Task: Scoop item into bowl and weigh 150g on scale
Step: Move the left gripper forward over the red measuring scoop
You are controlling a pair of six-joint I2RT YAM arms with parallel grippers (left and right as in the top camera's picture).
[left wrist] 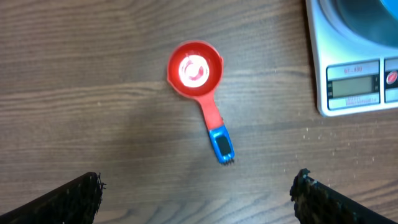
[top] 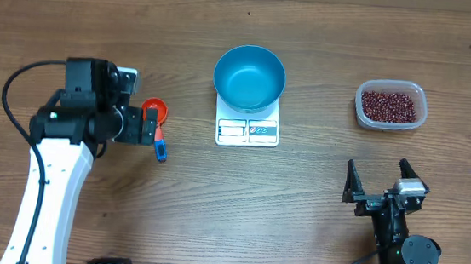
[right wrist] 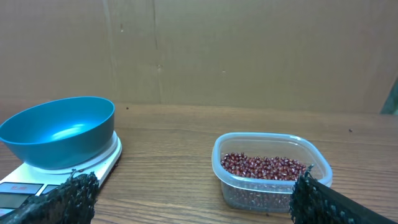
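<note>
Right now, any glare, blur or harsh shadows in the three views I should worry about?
Overhead: even light, soft shadows, no glare on the scale. Left wrist: glare blows the cup of the red scoop to white; the scale display reads faint. Right wrist: mild highlight inside the blue bowl, beans in focus, near fingertips blurred.

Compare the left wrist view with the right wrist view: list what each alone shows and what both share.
Left wrist only: a red scoop with a blue handle end, lying flat. Right wrist only: the clear container of beans and a cardboard backdrop. Both: the blue bowl sitting on the scale, and the wooden table.
</note>
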